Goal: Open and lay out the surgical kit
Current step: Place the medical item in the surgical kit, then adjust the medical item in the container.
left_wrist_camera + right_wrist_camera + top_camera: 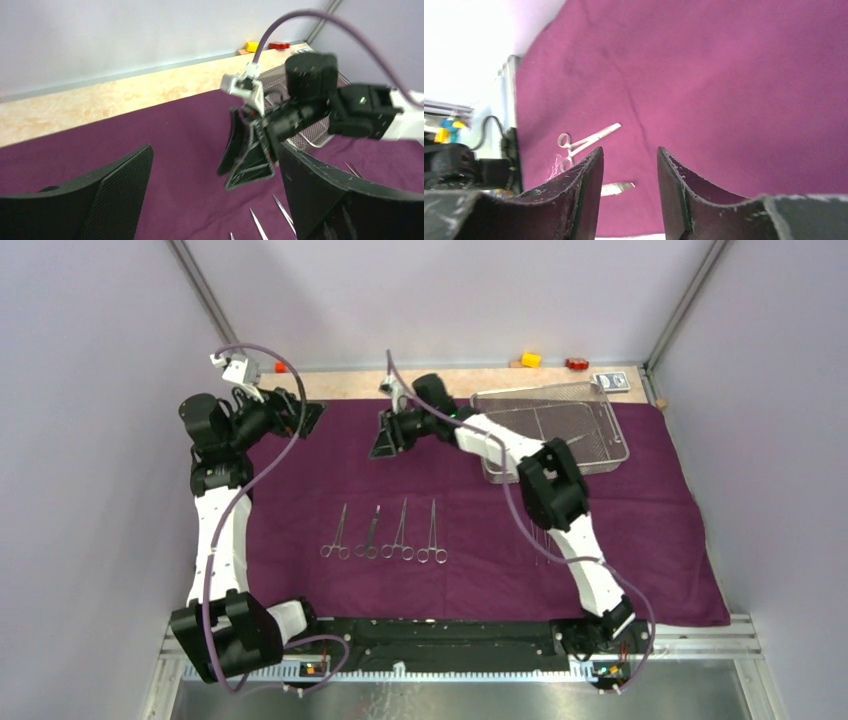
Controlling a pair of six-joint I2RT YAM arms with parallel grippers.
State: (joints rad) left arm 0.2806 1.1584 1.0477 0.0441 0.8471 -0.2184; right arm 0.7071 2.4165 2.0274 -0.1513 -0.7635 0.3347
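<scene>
The dark purple cloth wrap (600, 530) lies spread flat over the table. The silver wire-mesh tray (548, 425) sits on its far right part. Several ring-handled clamps (385, 535) lie side by side in a row on the cloth's left half. My right gripper (386, 437) is open and empty, hovering low over the cloth left of the tray; its own view (629, 167) shows one clamp (584, 142) beyond the fingers. My left gripper (305, 417) is open and empty at the cloth's far left corner. In the left wrist view (215, 200) it faces the right gripper (247, 157) and clamp tips (260, 222).
A yellow block (530, 360), a red block (577, 364) and a blue-white card packet (611, 381) lie on the bare tabletop behind the tray. An orange block (281, 367) sits at the far left. Grey walls close in both sides.
</scene>
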